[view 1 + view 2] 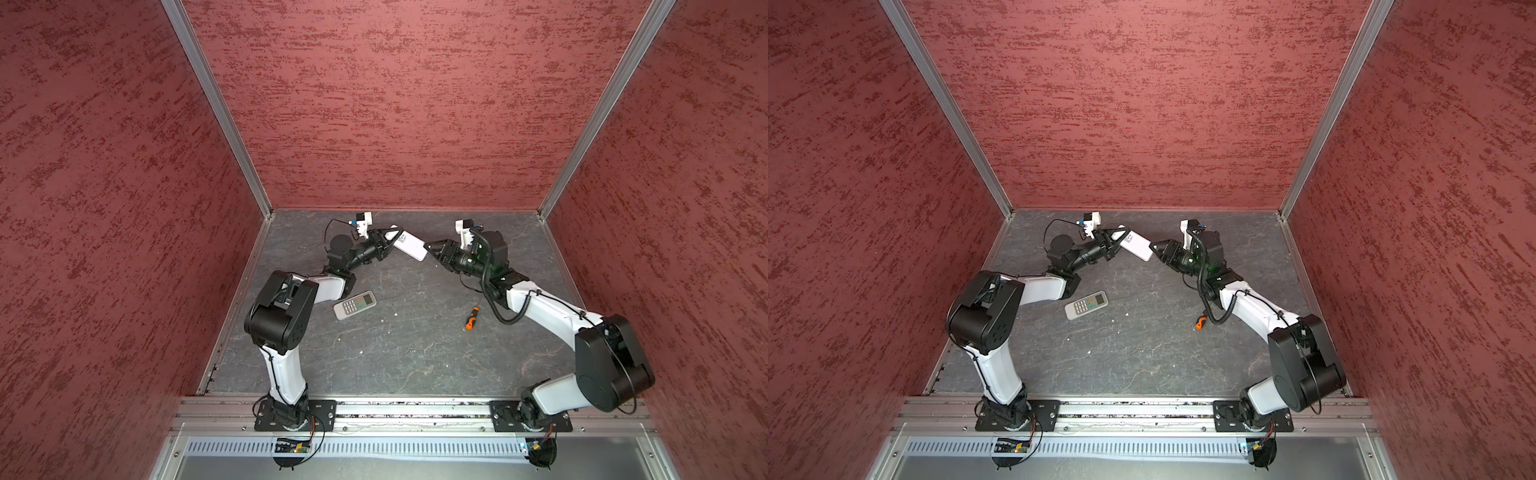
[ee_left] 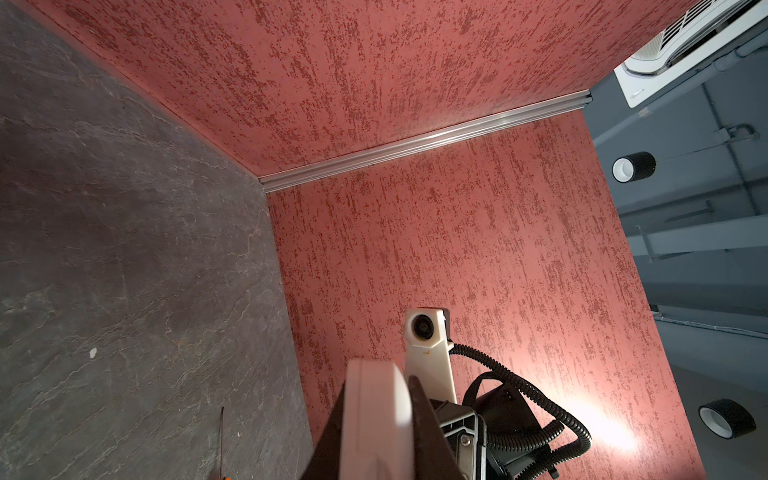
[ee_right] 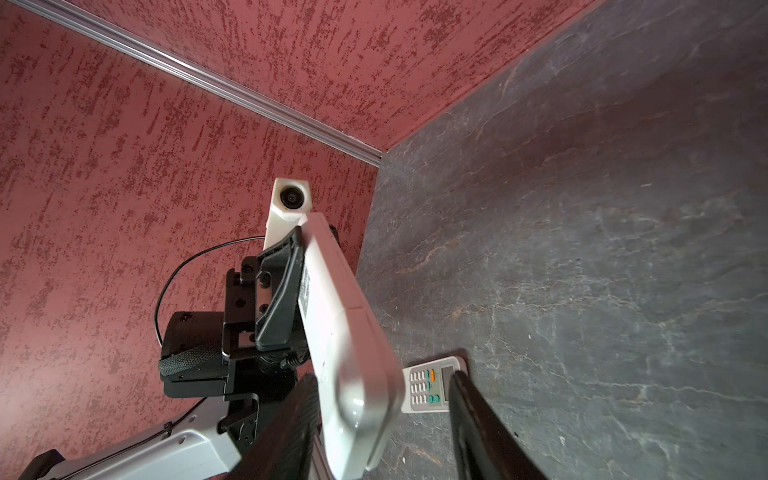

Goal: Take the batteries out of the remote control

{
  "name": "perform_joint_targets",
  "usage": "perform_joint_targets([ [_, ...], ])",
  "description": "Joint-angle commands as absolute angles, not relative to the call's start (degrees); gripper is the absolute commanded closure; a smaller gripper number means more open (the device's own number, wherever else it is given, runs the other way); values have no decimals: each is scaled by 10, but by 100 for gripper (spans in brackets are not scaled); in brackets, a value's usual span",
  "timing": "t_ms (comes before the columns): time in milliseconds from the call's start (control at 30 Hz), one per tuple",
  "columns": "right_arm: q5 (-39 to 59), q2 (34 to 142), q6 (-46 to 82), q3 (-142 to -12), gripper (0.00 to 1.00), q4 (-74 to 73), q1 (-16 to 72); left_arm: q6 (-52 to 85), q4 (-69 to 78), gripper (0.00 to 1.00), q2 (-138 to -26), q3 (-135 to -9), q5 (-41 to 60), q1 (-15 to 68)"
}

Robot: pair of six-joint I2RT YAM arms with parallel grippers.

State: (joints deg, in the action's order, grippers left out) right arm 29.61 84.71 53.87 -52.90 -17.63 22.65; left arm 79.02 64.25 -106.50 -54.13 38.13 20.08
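left gripper (image 1: pixel 392 240) clamps one end of a white remote (image 1: pixel 411 246), holding it raised over the table (image 1: pixel 415 357), likely to steady it for the other arm. right gripper (image 1: pixel 430 250) straddles the free end, jaws apart, gripping nothing. no batteries in view, presumably inside the remote. a second remote (image 1: pixel 354 304) and a screwdriver (image 1: pixel 472 318) lie below.

Around the matt, slate-like grey bench (image 1: pixel 415 353) stand rough, red-flecked plaster-look walls (image 1: pixel 395 104) joined by brushed metal rails (image 1: pixel 224 116), while above the bench the white remote control (image 1: pixel 410 246) shows smooth, slightly glossy plastic.
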Motion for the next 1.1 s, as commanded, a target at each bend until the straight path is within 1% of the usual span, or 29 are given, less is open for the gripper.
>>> perform_joint_targets([
  [0,275,846,538,-558,46,-168,235,775,645,100,-1059,-556,390,206],
  [233,271,870,545,-576,47,-160,253,776,647,100,-1064,-563,387,207],
  [367,271,873,557,-561,51,-180,255,779,650,100,-1066,-568,388,208],
  [500,275,877,559,-559,52,-184,257,780,650,100,-1067,-570,387,208],
  [633,277,877,561,-554,61,-193,257,785,655,100,-1071,-570,385,208],
  [700,278,877,563,-549,63,-199,258,792,661,100,-1074,-571,385,207],
  [1067,289,870,567,-518,65,-244,257,811,661,100,-1070,-568,384,199],
])
